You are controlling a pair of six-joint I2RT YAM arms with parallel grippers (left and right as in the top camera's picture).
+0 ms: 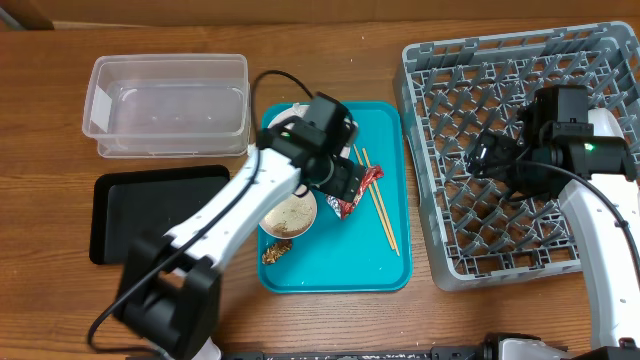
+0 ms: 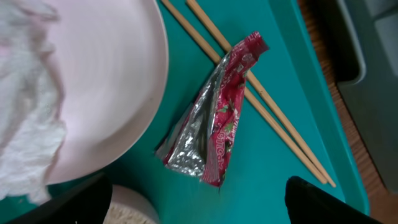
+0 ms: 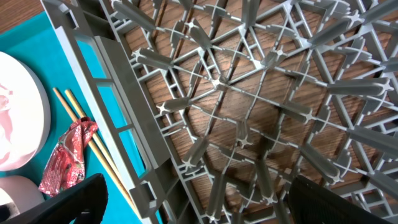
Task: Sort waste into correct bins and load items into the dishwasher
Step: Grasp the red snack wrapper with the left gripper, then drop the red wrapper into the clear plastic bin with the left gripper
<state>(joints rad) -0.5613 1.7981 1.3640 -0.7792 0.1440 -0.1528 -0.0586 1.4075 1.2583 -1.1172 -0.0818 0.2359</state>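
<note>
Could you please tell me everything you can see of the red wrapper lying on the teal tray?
The red wrapper is a small crinkled foil packet, printed red outside and shiny silver where it is torn open. It looks flattened and empty. It lies on the teal tray, its narrow end draped over the pair of chopsticks and its wider end close to the rim of the plate. Nothing grips it.

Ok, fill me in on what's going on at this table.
The left gripper hangs open over the red wrapper, which lies partly over the chopsticks on the teal tray beside the plate holding a napkin. The right gripper hangs open and empty over the dish rack. The clear tub and black tray look empty.
</note>
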